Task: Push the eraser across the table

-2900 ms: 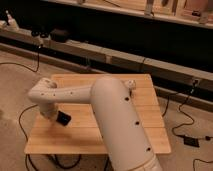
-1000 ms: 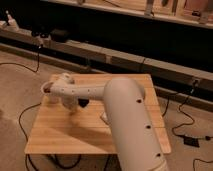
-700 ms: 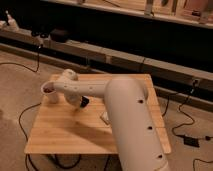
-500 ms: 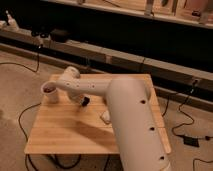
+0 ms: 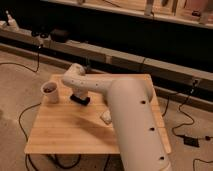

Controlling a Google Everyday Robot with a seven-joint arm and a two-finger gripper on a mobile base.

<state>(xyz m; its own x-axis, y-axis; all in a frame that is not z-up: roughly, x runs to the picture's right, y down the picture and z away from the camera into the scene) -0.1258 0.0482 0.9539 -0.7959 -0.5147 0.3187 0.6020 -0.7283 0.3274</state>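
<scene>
The table (image 5: 65,135) is a light bamboo top that fills the middle of the camera view. My white arm reaches from the lower right across it to the left. The gripper (image 5: 79,96) hangs down from the wrist and rests low on the table, just right of the white cup (image 5: 50,92). A flat black shape (image 5: 81,101) lies right under the gripper. It looks like the eraser, but I cannot separate it from the gripper's own dark end.
A small pale object (image 5: 106,117) lies mid-table against the arm's thick link. Cables (image 5: 186,117) run over the floor to the right and left. A dark shelf wall with a low ledge (image 5: 115,57) stands behind the table.
The gripper has moved from the table's front left toward the back and right, ending beside the cup. The black shape under it moved along. The cup and the pale object stayed put.
</scene>
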